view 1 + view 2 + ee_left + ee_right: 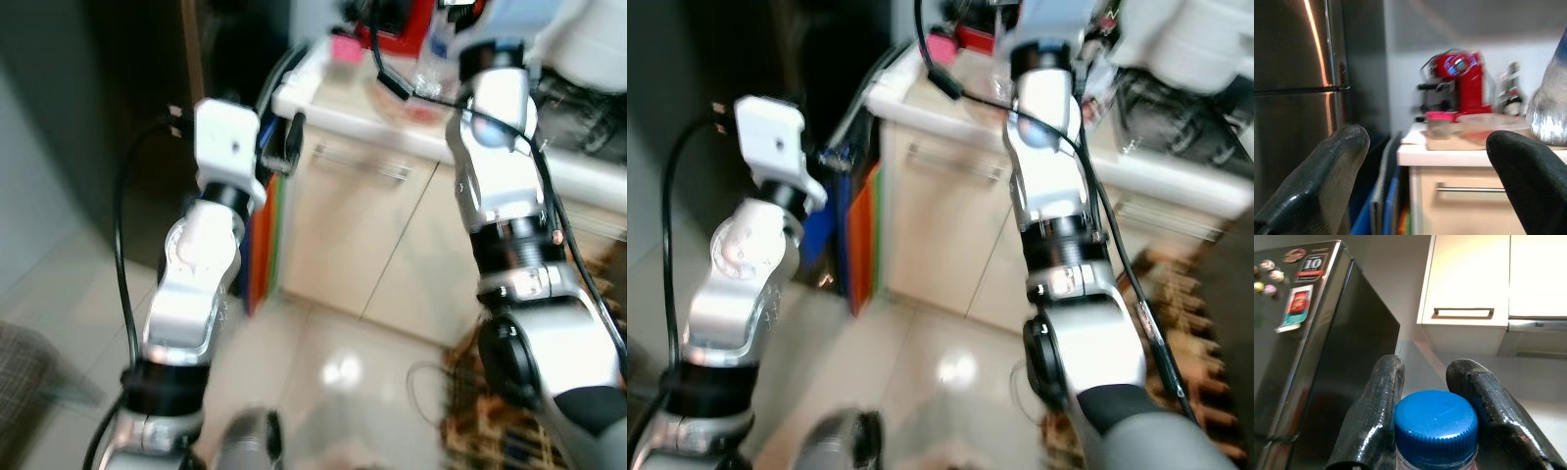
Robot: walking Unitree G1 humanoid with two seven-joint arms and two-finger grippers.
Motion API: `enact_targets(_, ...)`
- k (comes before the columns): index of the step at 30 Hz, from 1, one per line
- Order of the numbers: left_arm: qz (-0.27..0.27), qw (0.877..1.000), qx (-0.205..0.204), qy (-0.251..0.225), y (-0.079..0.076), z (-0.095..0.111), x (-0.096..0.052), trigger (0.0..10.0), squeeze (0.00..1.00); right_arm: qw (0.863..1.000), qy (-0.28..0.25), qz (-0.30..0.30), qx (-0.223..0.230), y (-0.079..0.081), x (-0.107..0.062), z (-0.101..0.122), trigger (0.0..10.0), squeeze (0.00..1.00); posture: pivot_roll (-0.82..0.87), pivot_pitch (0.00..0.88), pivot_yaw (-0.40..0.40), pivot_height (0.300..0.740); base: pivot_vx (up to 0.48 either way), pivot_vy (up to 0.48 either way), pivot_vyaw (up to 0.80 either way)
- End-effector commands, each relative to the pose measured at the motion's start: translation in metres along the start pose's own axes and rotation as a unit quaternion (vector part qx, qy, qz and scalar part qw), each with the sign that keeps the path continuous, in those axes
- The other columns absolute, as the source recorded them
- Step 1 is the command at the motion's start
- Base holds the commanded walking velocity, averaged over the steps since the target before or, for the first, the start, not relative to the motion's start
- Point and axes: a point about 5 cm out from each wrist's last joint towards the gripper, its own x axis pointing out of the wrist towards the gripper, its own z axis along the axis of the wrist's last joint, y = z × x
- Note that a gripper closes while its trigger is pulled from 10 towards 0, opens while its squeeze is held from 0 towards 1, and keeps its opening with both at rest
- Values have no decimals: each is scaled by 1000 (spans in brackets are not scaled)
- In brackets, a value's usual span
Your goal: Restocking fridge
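The right gripper (1435, 431) is clamped round a blue-capped bottle (1436, 423), raised beside the dark fridge (1327, 357); the left gripper (1425, 191) hangs spread and empty, between the fridge's edge and the white counter (1449, 154).

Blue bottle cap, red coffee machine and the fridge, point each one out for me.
blue bottle cap (1436, 423): right wrist view, on the cap's flat top, between the black fingers.
red coffee machine (1465, 83): left wrist view, on its red body.
fridge (1295, 63): left wrist view, on the steel door.
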Motion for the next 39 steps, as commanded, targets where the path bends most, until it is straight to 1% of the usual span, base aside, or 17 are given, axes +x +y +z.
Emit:
enact_targets(1,-9,1000,-1,-6,-3,3,3,10000,0,1000,-23,-11,-4,-10,9,13,0,0,102,0,-78,740,-458,0,0)
enact_targets(6,-10,1000,2,1,-3,-1,2,10000,0,1000,14,-4,-8,-10,2,1,0,0,102,0,-81,740,-342,0,0)
enact_targets(9,-9,1000,0,12,-1,-6,-2,10000,0,999,45,-6,-4,-14,-15,-12,0,0,104,0,-81,740,0,0,0)
enact_targets(13,-2,1000,-7,28,3,-12,-8,10000,0,998,65,-10,-6,-18,-34,-19,0,0,103,0,-77,740,0,0,0)
enact_targets(15,-5,999,-4,38,4,-16,-13,10000,0,997,79,-22,-18,-26,-44,-23,0,0,99,0,-74,740,0,0,0)
enact_targets(16,-5,999,-4,38,4,-16,-13,10000,0,997,79,-22,-18,-26,-44,-23,0,0,99,0,-74,740,0,0,0)
enact_targets(18,-7,999,-5,50,6,-22,-17,10000,0,993,107,-45,-31,-37,-60,-31,0,0,96,0,-70,740,0,0,0)
enact_targets(21,-8,998,-4,63,9,-28,-22,10000,0,982,168,-68,-45,-46,-91,-46,0,0,95,0,-69,740,0,0,0)
enact_targets(23,-10,997,-3,75,10,-34,-26,10000,0,967,236,-88,-39,-48,-122,-65,0,0,101,0,-64,740,0,0,0)
enact_targets(25,-11,996,-6,87,12,-39,-30,10000,0,946,306,-104,-23,-48,-155,-83,0,0,105,0,-61,740,0,0,0)
enact_targets(27,-12,995,-9,98,12,-43,-34,10000,0,933,346,-96,-15,-45,-179,-93,0,0,109,0,-59,740,0,0,0)
enact_targets(28,-12,995,-9,98,12,-43,-34,10000,0,933,346,-96,-15,-45,-179,-93,0,0,109,0,-59,740,0,0,0)
enact_targets(30,-9,994,-15,108,13,-48,-38,10000,0,918,387,-86,6,-41,-199,-101,0,0,111,0,-62,740,0,0,0)
enact_targets(32,-3,993,-20,118,15,-53,-43,10000,0,906,414,-80,28,-38,-211,-104,0,0,111,0,-61,740,0,0,0)
enact_targets(34,9,991,-22,132,18,-61,-52,10000,0,902,426,-62,35,-37,-222,-103,0,0,111,0,-62,740,0,0,0)
enact_targets(36,20,988,-20,152,21,-70,-66,10000,0,896,440,-54,37,-39,-236,-102,0,0,109,0,-57,740,0,0,0)
enact_targets(39,31,983,-36,177,22,-80,-81,10000,0,891,448,-53,37,-42,-248,-100,0,0,104,0,-47,740,0,0,0)
